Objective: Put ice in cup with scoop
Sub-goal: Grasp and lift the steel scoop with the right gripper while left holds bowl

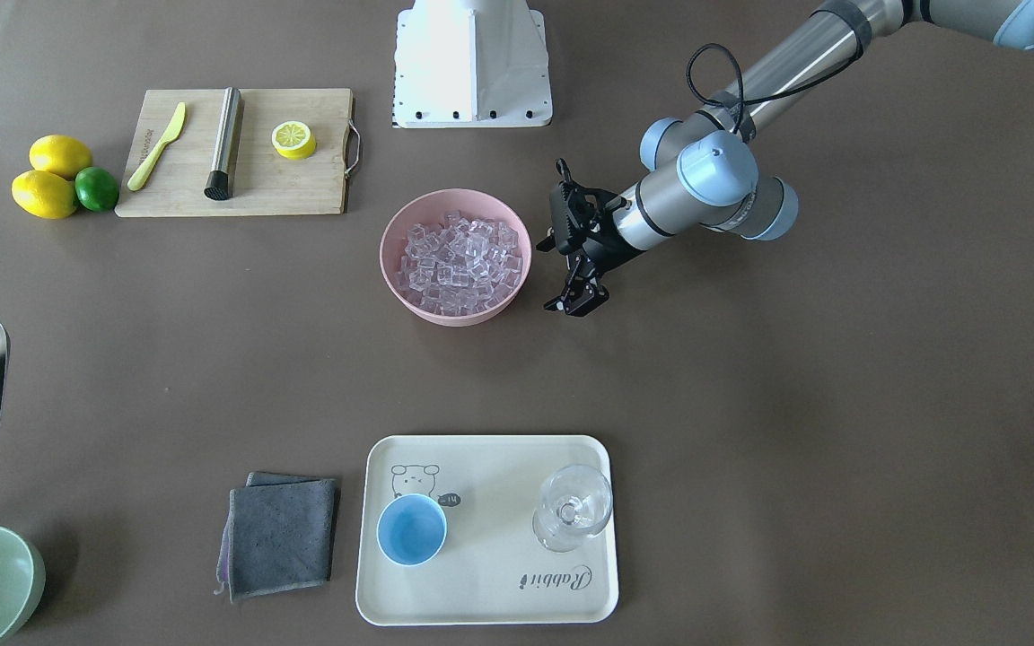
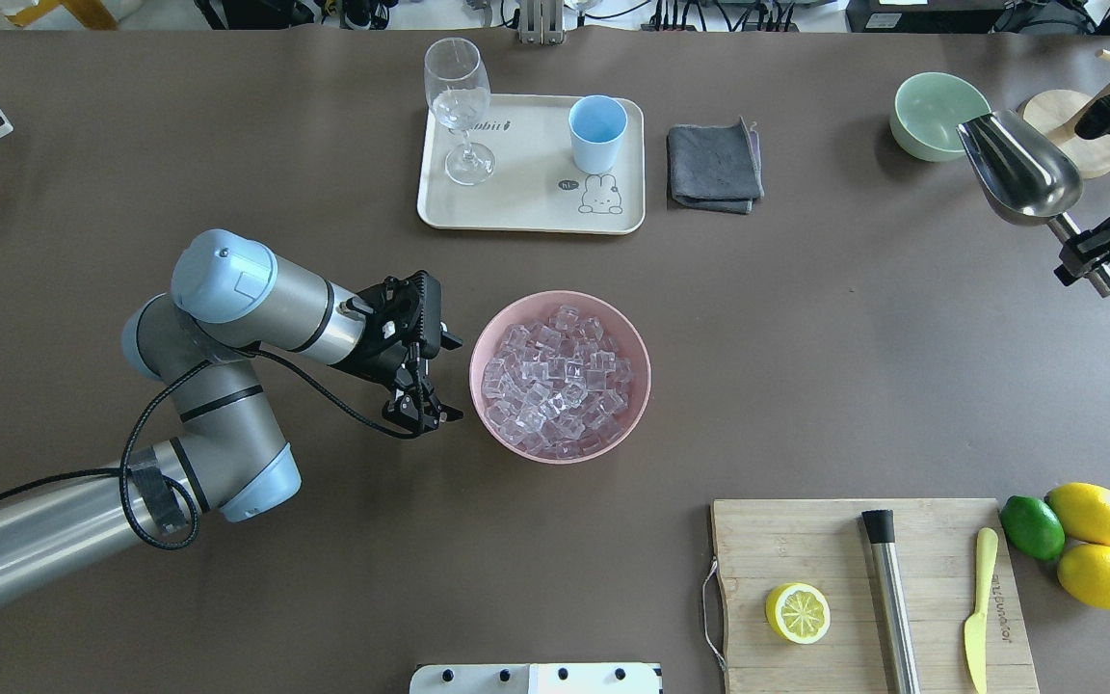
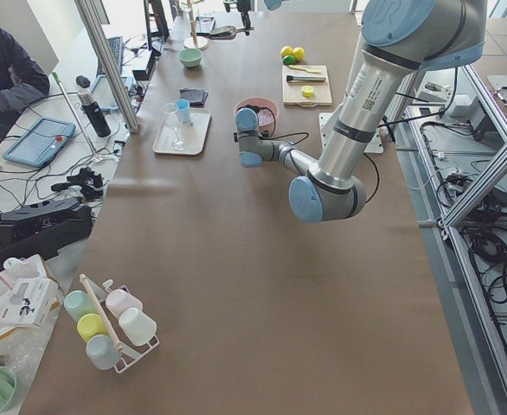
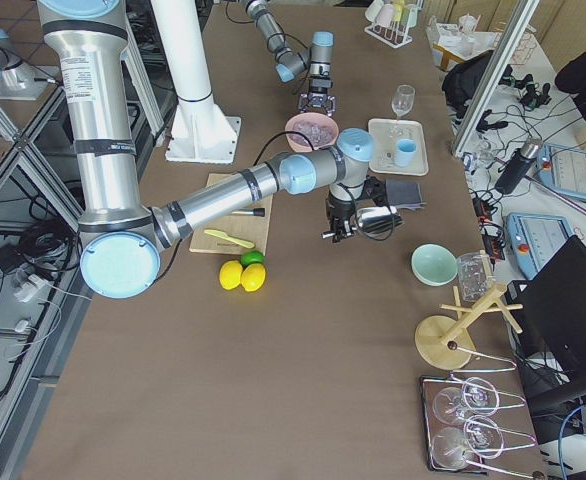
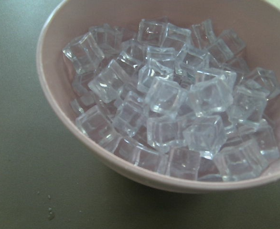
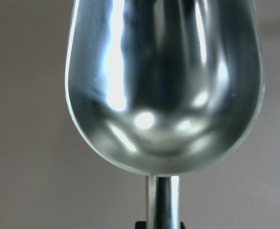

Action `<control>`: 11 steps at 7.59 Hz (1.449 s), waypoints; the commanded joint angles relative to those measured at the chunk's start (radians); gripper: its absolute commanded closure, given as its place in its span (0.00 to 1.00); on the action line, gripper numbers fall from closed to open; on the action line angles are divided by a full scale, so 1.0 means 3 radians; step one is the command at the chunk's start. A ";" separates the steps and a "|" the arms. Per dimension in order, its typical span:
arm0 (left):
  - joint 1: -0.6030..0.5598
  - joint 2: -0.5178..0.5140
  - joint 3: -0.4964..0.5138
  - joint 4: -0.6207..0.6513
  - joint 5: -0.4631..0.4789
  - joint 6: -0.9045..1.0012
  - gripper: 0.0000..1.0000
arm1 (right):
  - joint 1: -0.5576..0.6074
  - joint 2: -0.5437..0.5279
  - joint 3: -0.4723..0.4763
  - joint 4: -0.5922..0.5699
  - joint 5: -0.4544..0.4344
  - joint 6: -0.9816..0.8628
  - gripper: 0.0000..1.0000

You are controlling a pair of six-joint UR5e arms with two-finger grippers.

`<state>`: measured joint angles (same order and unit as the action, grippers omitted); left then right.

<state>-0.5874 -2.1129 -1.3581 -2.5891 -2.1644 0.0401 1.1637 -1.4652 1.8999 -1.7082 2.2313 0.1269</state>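
The ice [image 2: 560, 381] is a heap of clear cubes in a pink bowl [image 2: 488, 333] at mid table; it fills the left wrist view [image 5: 178, 109]. My left gripper [image 2: 441, 379] is open and empty, just beside the bowl's left side. The light-blue cup [image 2: 597, 130] stands upright on a cream tray [image 2: 526, 207] at the far side. My right gripper [image 2: 1087, 258] is shut on the handle of the steel scoop [image 2: 1017, 169], held above the table at the far right. The scoop's trough [image 6: 164, 86] is empty.
A clear stemmed glass [image 2: 459, 106] stands on the tray left of the cup. A grey cloth [image 2: 714, 164] and a pale-green bowl [image 2: 936, 116] lie right of the tray. A cutting board [image 2: 863, 598] with half a lemon, a steel cylinder and a knife is front right, with lemons and a lime [image 2: 1032, 526] beside it.
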 commanded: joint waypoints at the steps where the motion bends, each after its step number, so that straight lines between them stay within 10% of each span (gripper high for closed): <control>1: 0.0005 -0.0003 0.0002 0.0014 0.0005 -0.0001 0.02 | -0.0135 0.0210 0.0074 0.0023 -0.0425 -0.1082 1.00; 5: 0.0055 -0.0059 0.0027 0.0035 0.0076 -0.0011 0.02 | -0.0468 0.0313 0.0308 -0.0038 -0.0790 -0.2695 1.00; 8: 0.0148 -0.0090 0.0017 0.0000 0.0251 -0.0113 0.02 | -0.0994 0.0847 0.1009 -0.1547 -0.1275 -0.3158 1.00; 11: 0.0148 -0.0095 0.0017 -0.0031 0.0251 -0.0113 0.02 | -0.1357 0.1628 0.0679 -0.2555 -0.1480 -0.3393 1.00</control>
<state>-0.5435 -2.1407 -1.3527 -2.5910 -2.0899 0.0067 0.8245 -1.1332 2.1682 -2.2752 1.8346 -0.8480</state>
